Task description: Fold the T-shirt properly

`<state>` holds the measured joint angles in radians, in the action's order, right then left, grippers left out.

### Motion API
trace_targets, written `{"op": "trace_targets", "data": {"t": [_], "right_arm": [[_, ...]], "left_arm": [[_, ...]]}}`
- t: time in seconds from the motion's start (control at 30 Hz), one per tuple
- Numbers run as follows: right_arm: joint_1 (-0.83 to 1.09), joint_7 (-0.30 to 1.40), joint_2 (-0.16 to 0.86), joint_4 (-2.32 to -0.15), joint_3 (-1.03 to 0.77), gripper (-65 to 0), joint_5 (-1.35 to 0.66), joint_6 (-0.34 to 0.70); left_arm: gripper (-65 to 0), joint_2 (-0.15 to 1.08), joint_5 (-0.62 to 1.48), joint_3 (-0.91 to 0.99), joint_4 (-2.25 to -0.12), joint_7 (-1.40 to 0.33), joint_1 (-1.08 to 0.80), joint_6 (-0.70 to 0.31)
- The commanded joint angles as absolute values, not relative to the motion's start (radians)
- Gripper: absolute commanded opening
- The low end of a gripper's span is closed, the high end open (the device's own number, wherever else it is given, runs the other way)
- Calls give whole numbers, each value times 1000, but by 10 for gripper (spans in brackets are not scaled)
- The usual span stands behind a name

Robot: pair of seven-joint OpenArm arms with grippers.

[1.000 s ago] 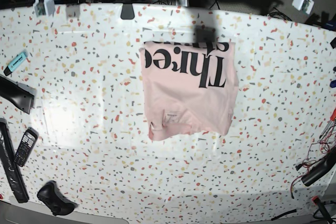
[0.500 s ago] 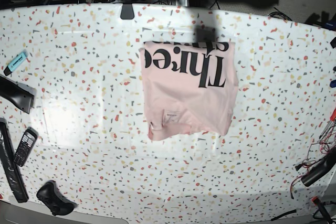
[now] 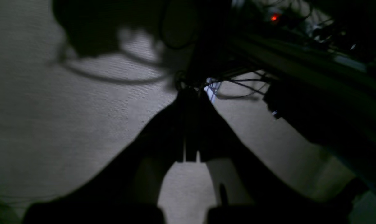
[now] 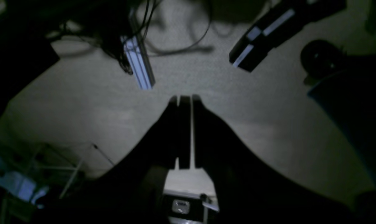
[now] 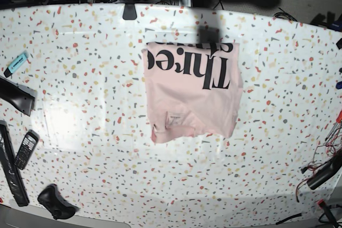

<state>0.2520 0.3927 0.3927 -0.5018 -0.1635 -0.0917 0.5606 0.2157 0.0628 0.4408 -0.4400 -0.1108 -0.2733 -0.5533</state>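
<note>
The speckled terrazzo table (image 5: 80, 105) carries the T-shirt (image 5: 192, 92), folded into a rough rectangle near the middle, slightly toward the far edge, black lettering facing up. A black handset (image 5: 25, 149) lies by the near-left corner; a teal marker (image 5: 16, 63) sits at the left edge. The left gripper (image 3: 190, 93) and right gripper (image 4: 185, 99) hang off the table over grey floor, jaws pressed together, empty.
</note>
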Motion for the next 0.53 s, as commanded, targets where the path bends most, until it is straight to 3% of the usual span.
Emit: {"op": "trace_targets", "data": {"t": [0.0,0.2,0.5], "right_arm": [[234,373,399,-471,-134,-650,-88,537],[180,316,336,-358,-5,-650,-85,402],[180,315,288,-358,4,-650,-85,392]], "left_arm": [[-650,208,42,443,-425,-102,-271,-548],[-650,133,-37,443,-378,-58,-250,-468],[-650,125,-35,443,-379,-50,-248,-467]]}}
